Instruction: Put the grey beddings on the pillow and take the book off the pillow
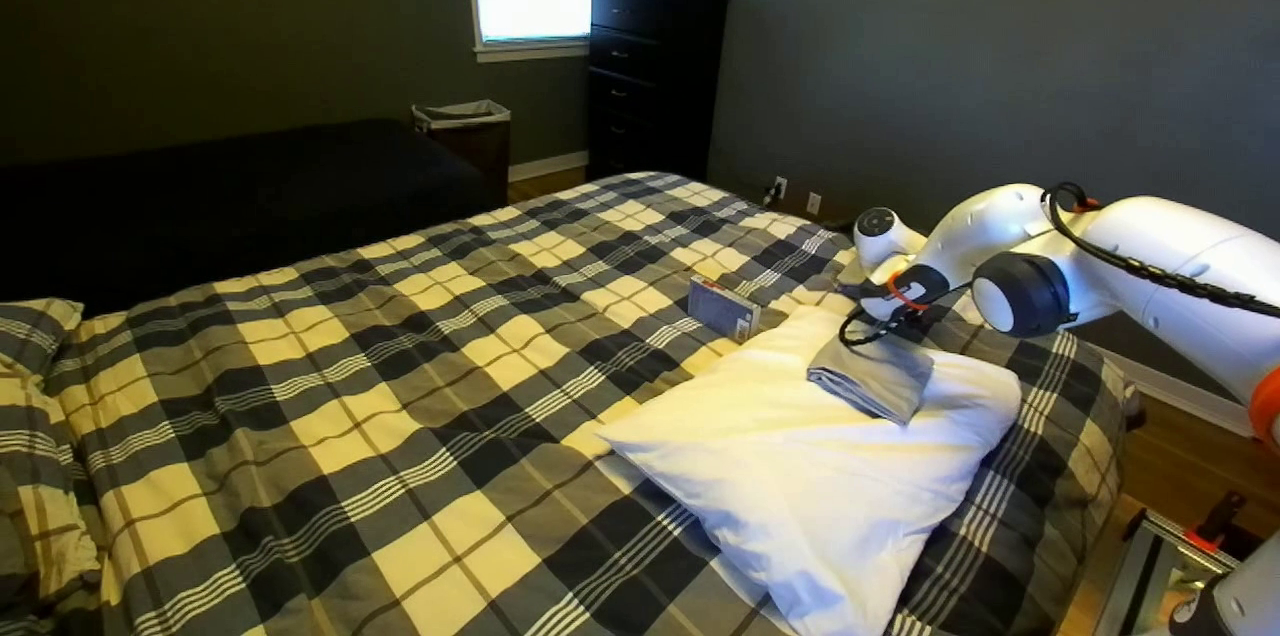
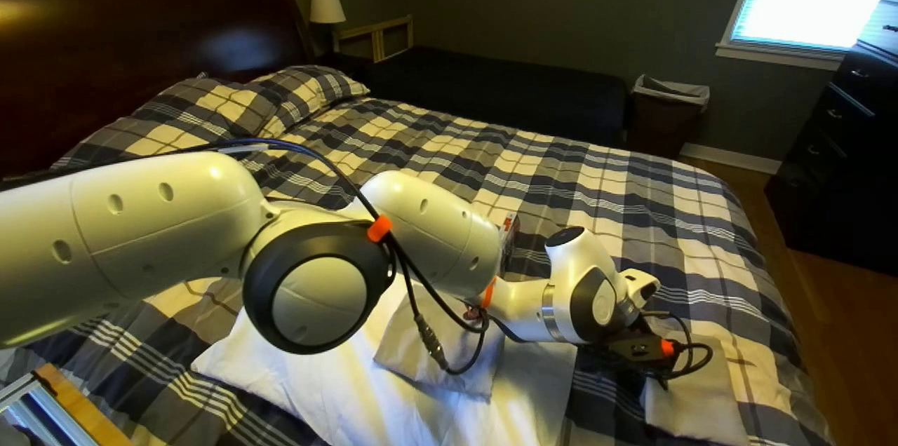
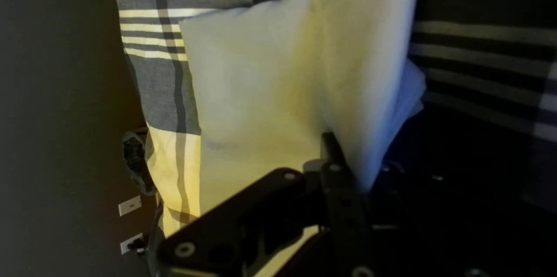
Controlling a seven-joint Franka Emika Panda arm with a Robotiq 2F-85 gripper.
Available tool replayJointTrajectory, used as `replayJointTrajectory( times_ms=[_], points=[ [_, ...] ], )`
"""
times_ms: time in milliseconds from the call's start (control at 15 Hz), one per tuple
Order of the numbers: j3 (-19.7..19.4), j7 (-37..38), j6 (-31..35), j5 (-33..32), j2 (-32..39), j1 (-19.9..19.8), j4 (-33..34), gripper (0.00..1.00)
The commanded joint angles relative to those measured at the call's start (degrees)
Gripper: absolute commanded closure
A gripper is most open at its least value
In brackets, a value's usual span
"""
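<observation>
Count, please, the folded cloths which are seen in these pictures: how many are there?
2. One folded cloth lies on the white pillow; the second cloth is beside the pillow, at the gripper. Others may be hidden behind the arm.

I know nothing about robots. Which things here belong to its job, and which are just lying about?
Part of the job:
White pillow
First grey cloth, folded on the pillow
Robot gripper
Second grey cloth, off the pillow, at the gripper
Book, off the pillow

Just lying about:
Plaid bedspread
Dark dresser
Lined hamper
Lamp
</observation>
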Motion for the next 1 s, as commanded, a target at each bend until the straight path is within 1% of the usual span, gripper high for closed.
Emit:
replayJointTrajectory(
  times_ms=[0,133,333,733,933],
  points=[
    [5.2,-6.3,-0.8,1.5,-4.3,-2.1,-3.8,0.98],
    [8.1,-9.5,-0.6,1.8,-7.1,-3.4,-6.6,0.98],
    [12.2,-13.5,0.0,2.0,-12.2,-5.2,-12.5,0.98],
    [18.0,-20.3,-0.2,1.4,-24.4,-8.2,-26.8,0.98],
    [20.5,-23.3,-1.3,1.5,-30.5,-9.5,-33.9,0.98]
  ],
)
